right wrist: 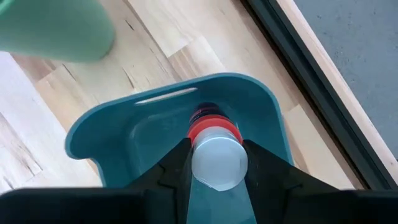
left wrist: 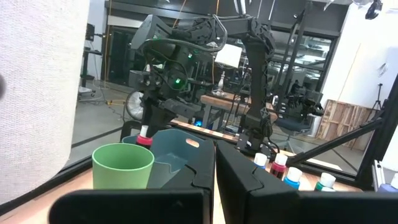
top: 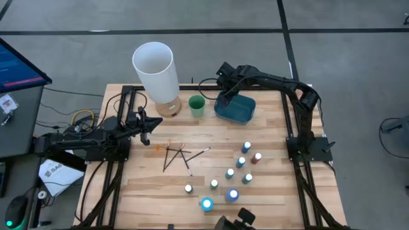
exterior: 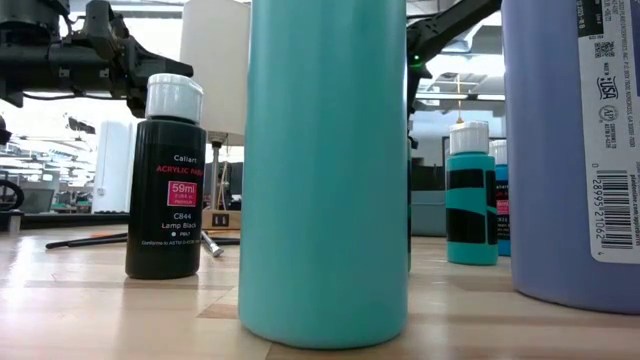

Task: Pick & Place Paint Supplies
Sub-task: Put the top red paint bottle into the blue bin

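Observation:
My right gripper [top: 225, 97] reaches over the blue tray [top: 241, 114] at the table's far side and is shut on a white-capped bottle with a red body [right wrist: 214, 127]. The left wrist view shows the same bottle [left wrist: 144, 138] dipping behind the tray wall [left wrist: 171, 155]. Several more white-capped bottles [top: 241, 162] stand upright on the near right part of the table. Thin dark brushes [top: 175, 154] lie flat near the middle. My left gripper [top: 149, 124] hovers shut at the left, touching nothing. My right gripper pinches the bottle at its white cap [right wrist: 216, 163] between the two fingers [right wrist: 177, 167]. It comes from above, pointing down. The bottle hangs upright with its red body inside the tray. The tray wall hides whether its base rests on the floor.
A green cup [top: 197, 105] stands just left of the tray, and a tall white cylinder [top: 155, 69] stands farther left on the far edge. In the low view, black [exterior: 167, 180], teal [exterior: 323, 170] and purple [exterior: 575, 150] bottles stand close to the near edge.

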